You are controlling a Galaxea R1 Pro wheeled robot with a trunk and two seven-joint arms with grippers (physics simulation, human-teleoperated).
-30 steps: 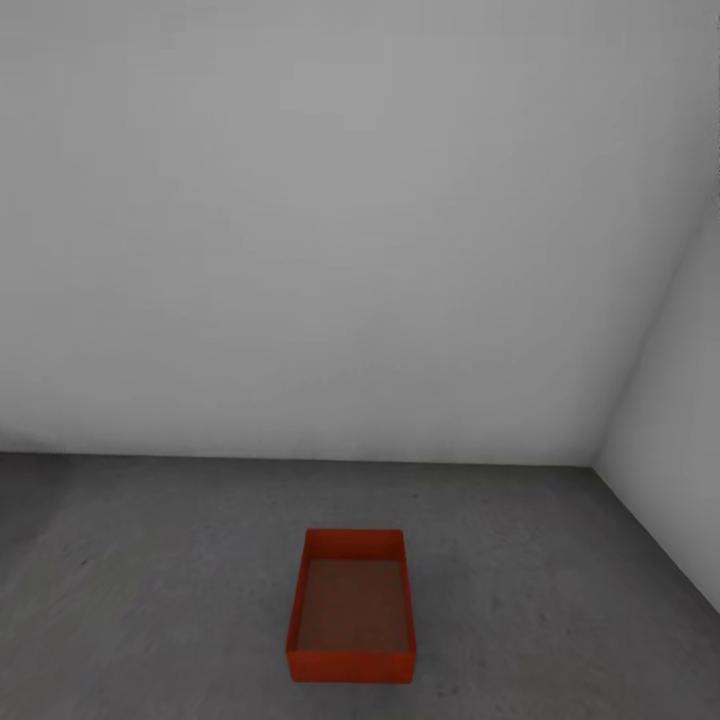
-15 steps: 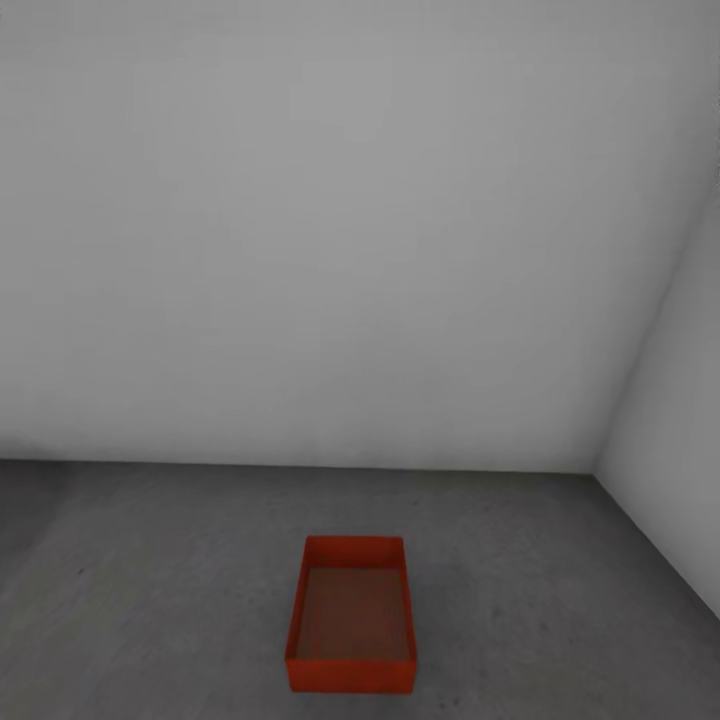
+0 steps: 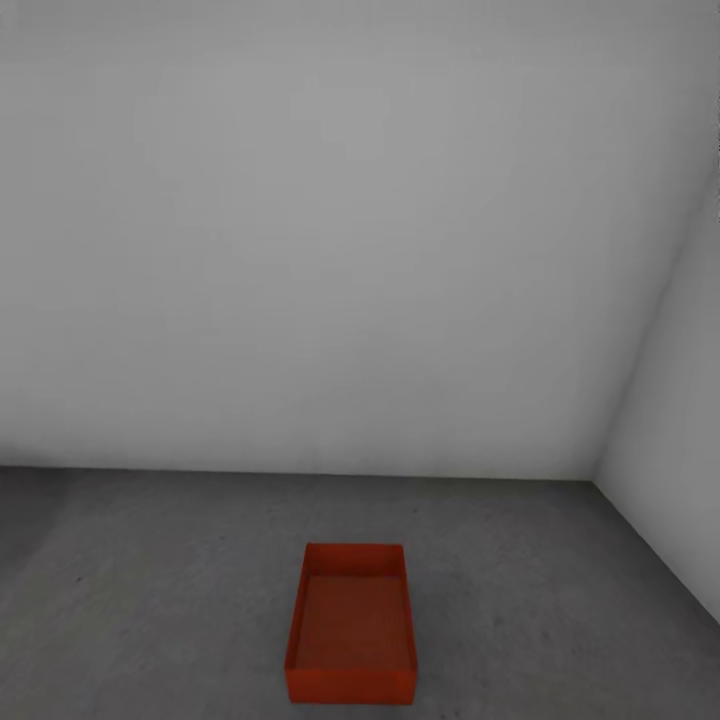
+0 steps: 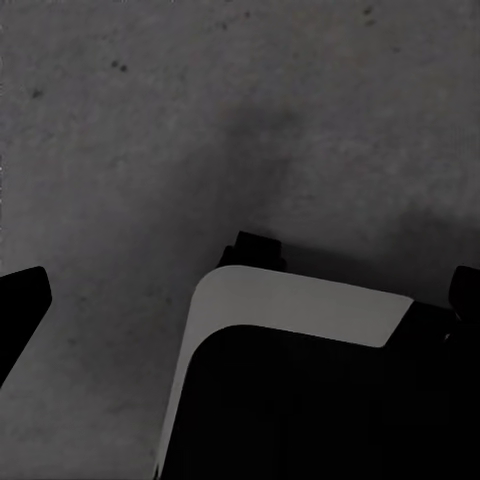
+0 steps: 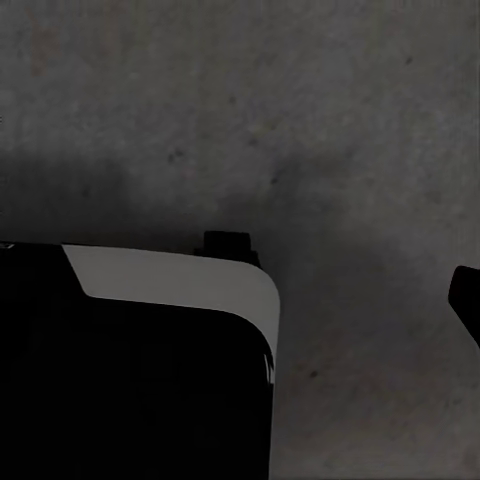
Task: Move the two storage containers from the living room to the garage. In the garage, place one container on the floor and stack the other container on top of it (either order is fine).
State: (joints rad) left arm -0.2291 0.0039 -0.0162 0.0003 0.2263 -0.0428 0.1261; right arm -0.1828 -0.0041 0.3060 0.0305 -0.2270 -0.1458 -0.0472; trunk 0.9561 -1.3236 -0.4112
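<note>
Left gripper [image 4: 240,290]: wrist camera looks down past dark finger tips at the picture's two edges, onto speckled concrete and a black-and-white part of the robot's base [image 4: 300,380]. Tips stand far apart, nothing between them; reads as spread wide and empty.

Right gripper [image 5: 240,290]: one dark tip shows at the picture's edge, the other finger cannot be made out. Spread cannot be told. No orange between the fingers.

Floor [image 3: 150,590]: dark grey rough concrete, so this is the garage.

Container [image 3: 351,624]: one orange-red open-topped box sits flat on the concrete, low in the head view, centred just left of the midline. Empty inside, upright.

Long axis: runs near to far, straight away from the robot; a short wall faces the base.

Which arm nearer: box lies almost dead ahead, a shade toward the left arm. Too close to call.

Second container: nothing stacked on this one.

Judged step: first box placed; the other must be set in from above, its long axis matching this one.

Back wall [image 3: 300,250]: plain white-grey, well beyond the box.

Corner: side wall [image 3: 670,480] meets the back wall at far right.
</note>
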